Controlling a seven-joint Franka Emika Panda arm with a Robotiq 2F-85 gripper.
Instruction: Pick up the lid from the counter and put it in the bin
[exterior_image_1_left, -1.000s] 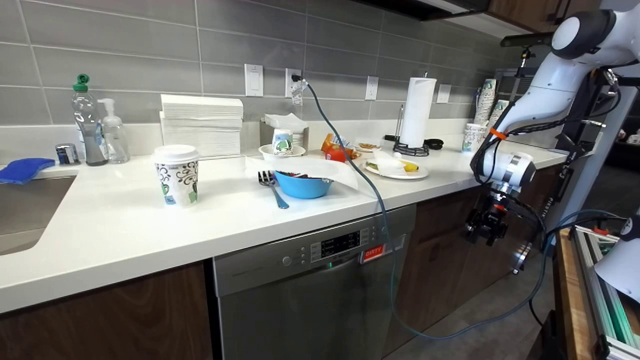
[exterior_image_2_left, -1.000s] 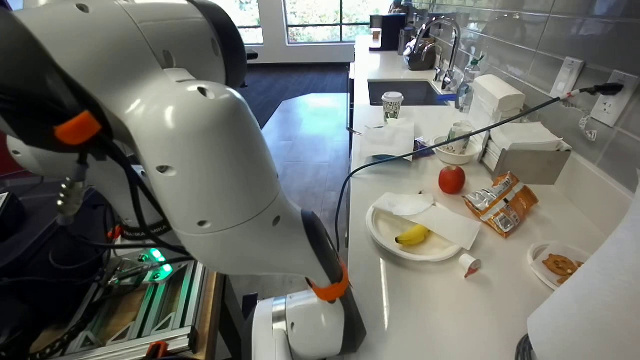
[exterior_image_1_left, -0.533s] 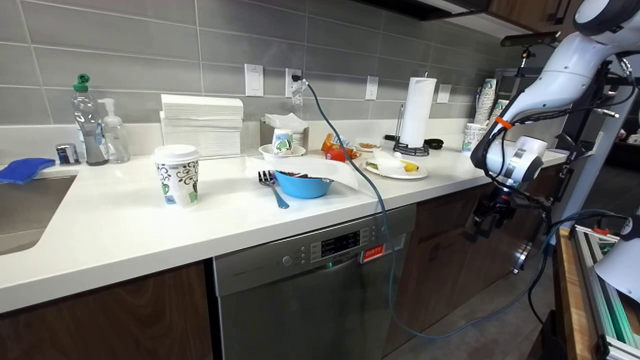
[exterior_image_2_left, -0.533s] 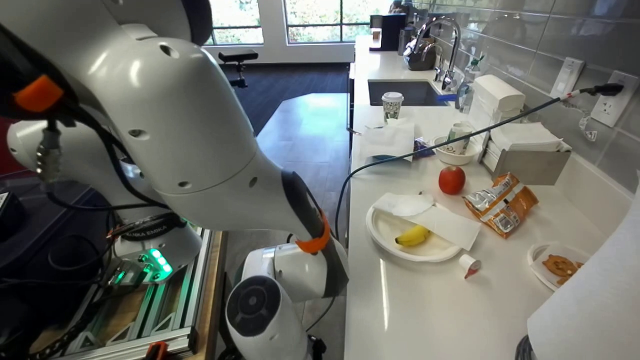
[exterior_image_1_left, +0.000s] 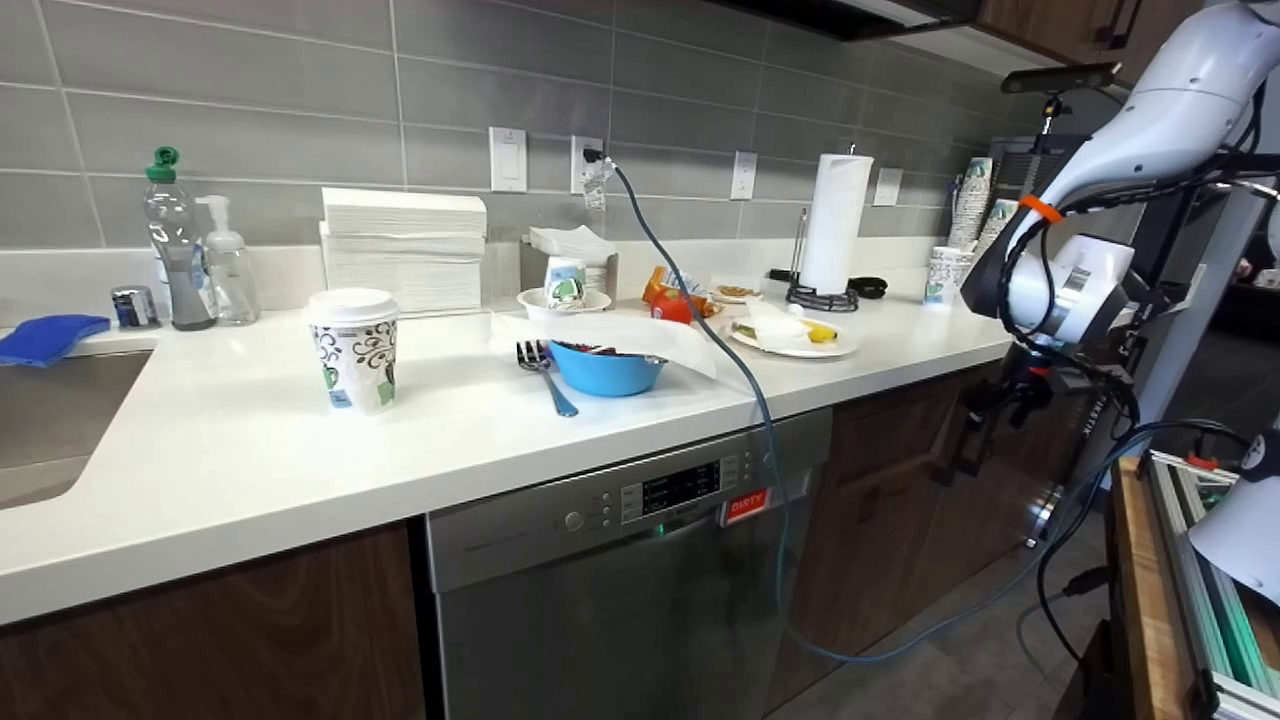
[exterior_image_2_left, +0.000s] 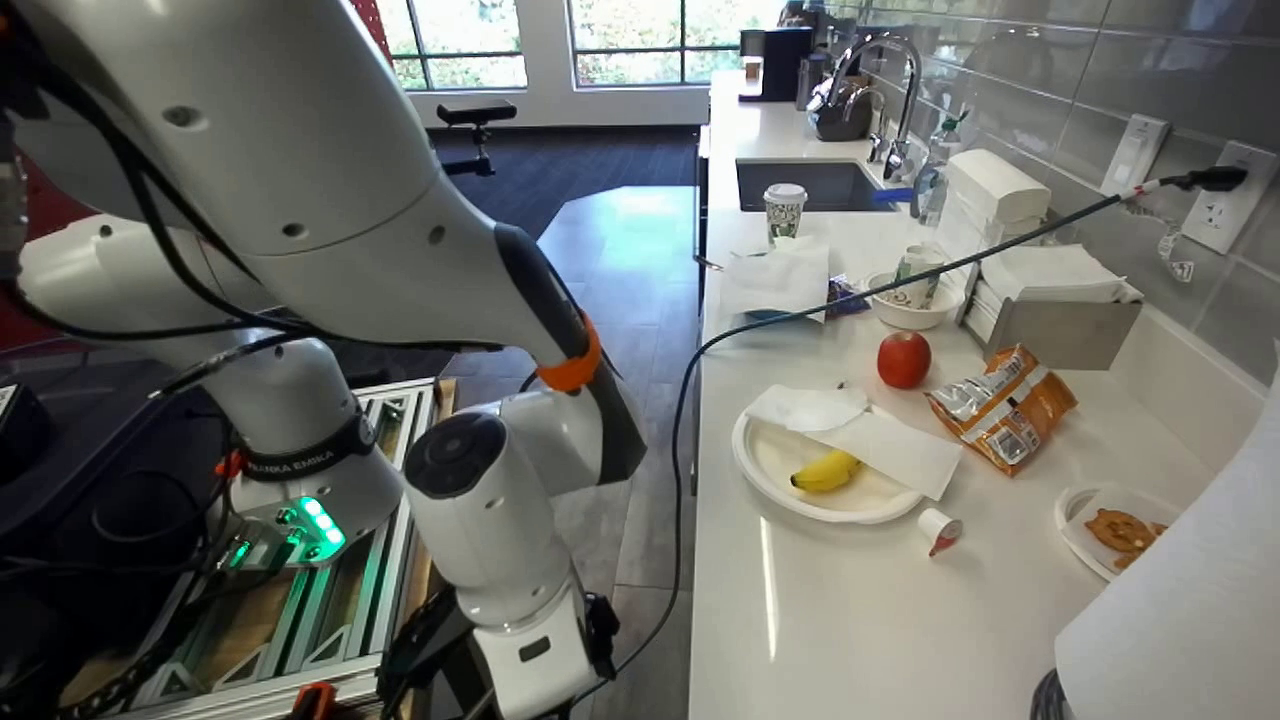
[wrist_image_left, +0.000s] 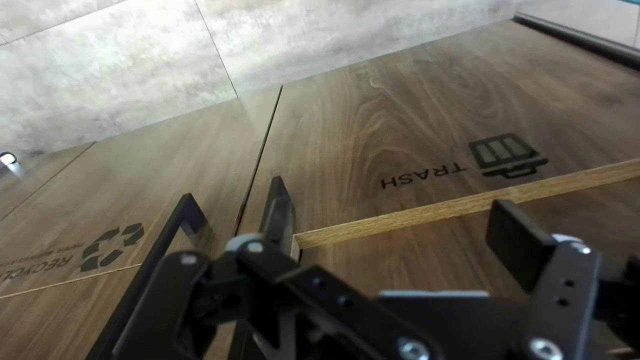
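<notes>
A white lid sits on a patterned paper cup on the counter; it shows in both exterior views. I see no loose lid. A cabinet door marked TRASH, with a bin symbol, shows upside down in the wrist view. Its pale top edge looks thick; I cannot tell whether it stands open. My gripper is open, with nothing between the fingers, in front of this door. One finger overlaps a dark upright handle, and I cannot tell whether they touch. In an exterior view the gripper is below counter height, beside a black handle.
A RECYCLE door with a black handle adjoins the TRASH door. On the counter are a blue bowl, fork, plate with banana, apple and small white cup. A cable hangs across the counter edge.
The arm has risen near the counter edge. The gripper has moved up and to the right in an exterior view, and a black cabinet handle now shows beside it. The counter items have not moved.
</notes>
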